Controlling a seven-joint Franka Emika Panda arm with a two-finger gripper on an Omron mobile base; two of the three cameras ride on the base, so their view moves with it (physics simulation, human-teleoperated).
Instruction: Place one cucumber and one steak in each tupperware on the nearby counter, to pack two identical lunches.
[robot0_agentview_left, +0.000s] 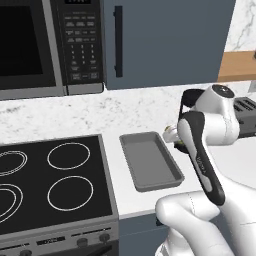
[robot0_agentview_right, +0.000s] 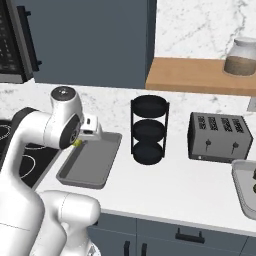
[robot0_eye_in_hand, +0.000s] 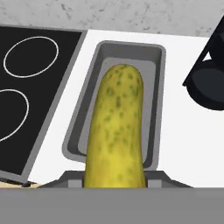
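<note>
Closest to the camera on the hand, the gripper (robot0_eye_in_hand: 114, 181) is clamped on a cucumber (robot0_eye_in_hand: 116, 131) — a mottled yellow-green one that juts forward from between the jaws. Beneath it, on the white counter (robot0_agentview_right: 165, 187), lies an empty grey container (robot0_eye_in_hand: 83, 118), long and shallow, lined up lengthwise under the cucumber. From the right base camera the gripper (robot0_agentview_right: 80, 140) hangs above the far end of that container (robot0_agentview_right: 87, 175), with only a sliver of green showing at the jaws. Nothing rests inside it yet, so this first item appears carried but not delivered.

Beside the container stands a black three-tier rack (robot0_agentview_right: 148, 130), and past that a grey toaster (robot0_agentview_right: 218, 137). At the right edge of the same view sits part of a second grey container (robot0_agentview_right: 240, 187) with something dark in it — too little shows to say what. On the other side the black stovetop (robot0_agentview_left: 50, 180) borders the counter.

By this reckoning the job is at an early stage: the cucumber needs setting down, then a steak, and the second lunch may remain unfinished.
</note>
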